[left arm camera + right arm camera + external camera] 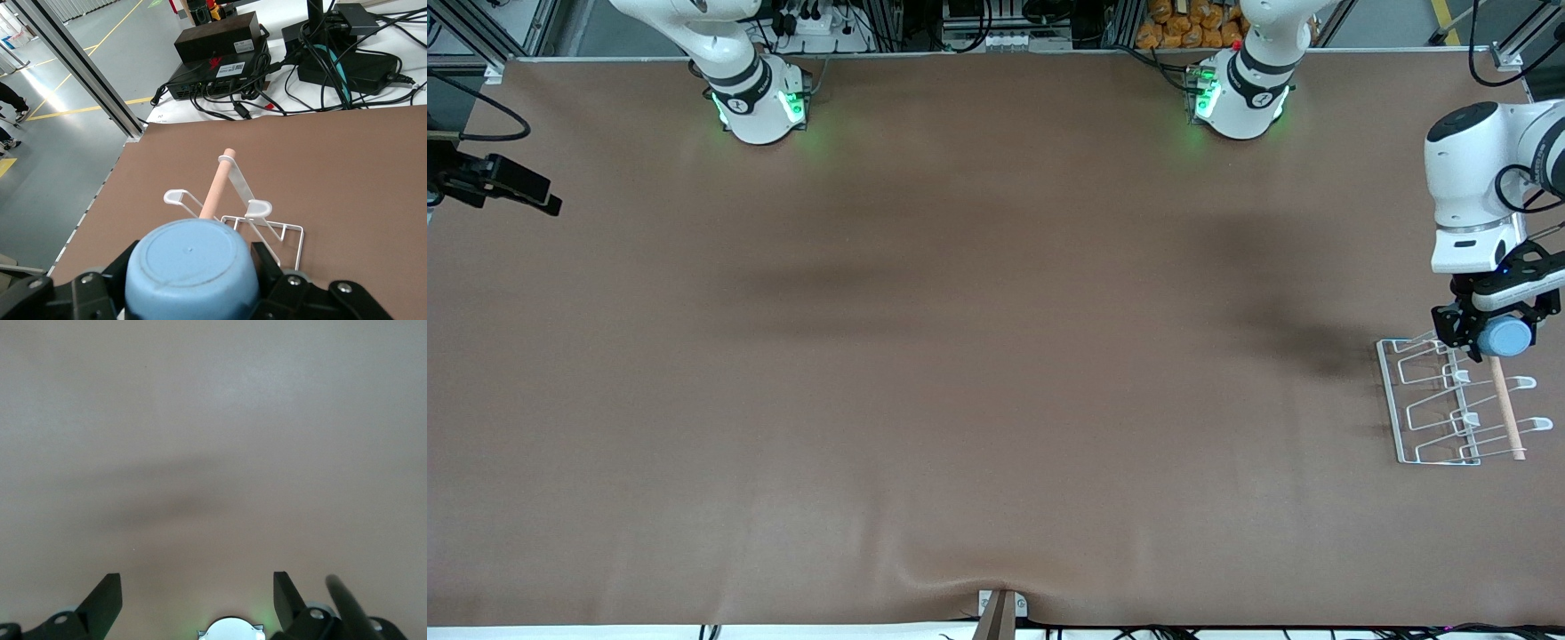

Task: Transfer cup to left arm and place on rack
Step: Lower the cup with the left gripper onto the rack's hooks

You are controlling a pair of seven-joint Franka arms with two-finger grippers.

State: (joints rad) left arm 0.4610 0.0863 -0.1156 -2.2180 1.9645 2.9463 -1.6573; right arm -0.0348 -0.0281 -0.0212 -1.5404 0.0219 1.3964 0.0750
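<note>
You have the cup (1504, 337), light, stiff and slick plastic, clamped sideways across its wall in the left pincer (1496, 333) over the rack's (1403, 418) twelve-o'clock end, while the right pincer (197, 597) waits, spread empty.

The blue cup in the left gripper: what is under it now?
The cup, held by the left gripper, hangs over the rack, where the wooden rod and hooked loops show. The rack's part directly beneath is covered.
</note>
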